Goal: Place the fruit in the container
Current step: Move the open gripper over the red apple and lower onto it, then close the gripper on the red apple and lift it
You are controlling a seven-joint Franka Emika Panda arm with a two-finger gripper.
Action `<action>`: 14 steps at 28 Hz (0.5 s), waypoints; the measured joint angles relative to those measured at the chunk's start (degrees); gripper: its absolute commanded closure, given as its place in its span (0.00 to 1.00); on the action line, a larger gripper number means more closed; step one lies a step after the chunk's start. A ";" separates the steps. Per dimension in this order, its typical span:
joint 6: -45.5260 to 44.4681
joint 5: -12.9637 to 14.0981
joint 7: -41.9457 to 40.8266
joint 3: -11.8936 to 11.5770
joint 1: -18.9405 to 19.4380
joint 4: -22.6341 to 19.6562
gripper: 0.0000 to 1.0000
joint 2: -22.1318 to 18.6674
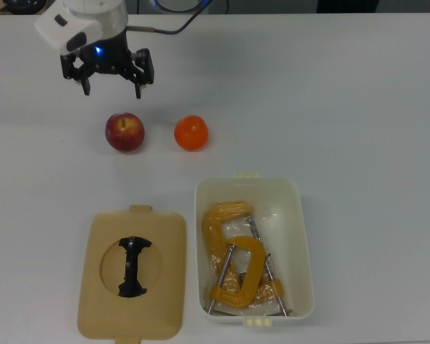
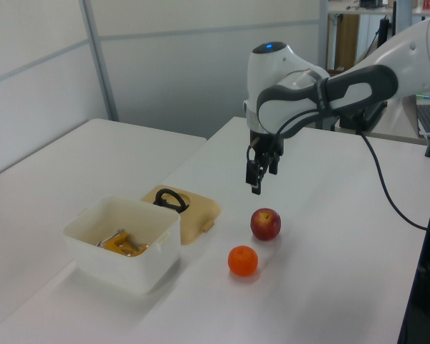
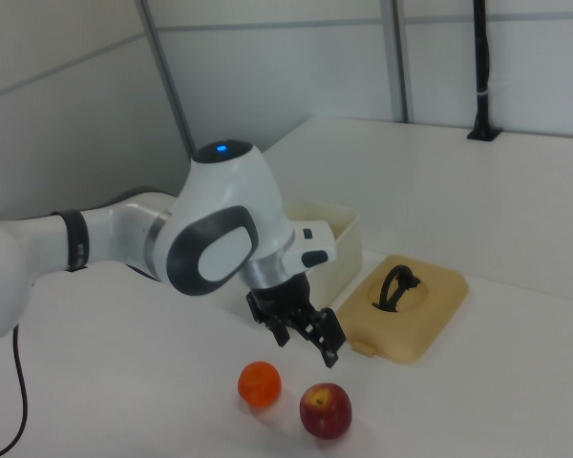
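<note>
A red apple [image 1: 125, 132] and an orange fruit [image 1: 191, 133] sit side by side on the white table [image 1: 358, 100], close together but not touching. The apple is dark red with some yellow patches and a little dip at the top where the stem goes. The orange fruit is round, bright and shiny. In the top view the apple is on the left and the orange fruit is on the right. The robot's claw [image 1: 111, 87] hangs in the air above the table, near the apple, and its two fingers are spread apart with nothing between them. It points down and a small blue light glows on the arm just above it. The container [image 1: 254, 247] is a cream white tub with round corners and small tabs on its short sides. It stands well apart from the fruit, lower in the top view. Inside it lies a yellow-orange clamp [image 1: 235, 265] with metal rods. Next to the tub, flat on the table, lies a tan lid [image 1: 132, 276] with a black handle [image 1: 133, 266].
</note>
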 measured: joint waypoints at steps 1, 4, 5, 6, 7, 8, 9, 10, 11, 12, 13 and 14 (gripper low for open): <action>0.39 0.00 0.00 0.00 -0.03 -0.08 0.00 0.60; 1.15 -0.09 -0.01 0.00 -0.21 -0.14 0.00 3.00; 1.35 -0.11 -0.01 0.00 -0.26 -0.14 0.00 3.76; 1.59 -0.12 -0.01 0.00 -0.29 -0.14 0.00 4.48; 1.95 -0.13 -0.02 0.00 -0.32 -0.15 0.00 5.21; 2.44 -0.13 -0.02 0.00 -0.32 -0.14 0.00 5.87; 3.07 -0.13 -0.02 0.00 -0.32 -0.14 0.00 6.48; 3.87 -0.13 -0.02 0.00 -0.32 -0.14 0.00 7.21; 4.31 -0.13 -0.02 0.00 -0.32 -0.13 0.00 7.64; 4.52 -0.13 -0.02 0.01 -0.32 -0.13 0.00 8.06; 4.61 -0.13 -0.03 0.02 -0.32 -0.13 0.00 8.46; 4.62 -0.13 -0.04 0.04 -0.32 -0.13 0.00 8.82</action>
